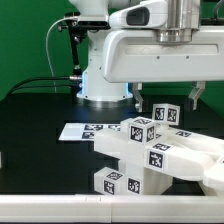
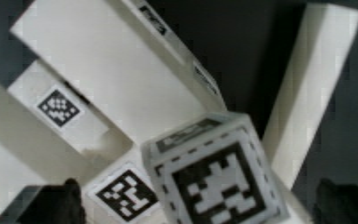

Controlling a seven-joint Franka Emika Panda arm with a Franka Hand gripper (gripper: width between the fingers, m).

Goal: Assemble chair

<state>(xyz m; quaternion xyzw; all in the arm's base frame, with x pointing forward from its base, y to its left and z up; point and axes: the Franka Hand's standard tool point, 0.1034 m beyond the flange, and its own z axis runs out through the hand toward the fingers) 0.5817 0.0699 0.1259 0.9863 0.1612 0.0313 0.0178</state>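
No legible txt/nos; only b/w square tags [image 2: 215, 187] on chair parts [image 1: 150, 150].

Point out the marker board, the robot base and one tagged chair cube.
Marker board [image 1: 80, 130], exterior view, its bare white end.
Robot base [image 1: 103, 88], exterior view, its round foot.
Chair cube [image 1: 165, 113], exterior view, its tagged face.

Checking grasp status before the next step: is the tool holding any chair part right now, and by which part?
Nothing is held. The tool stands open above the chair parts, and none of them sits between its fingers.
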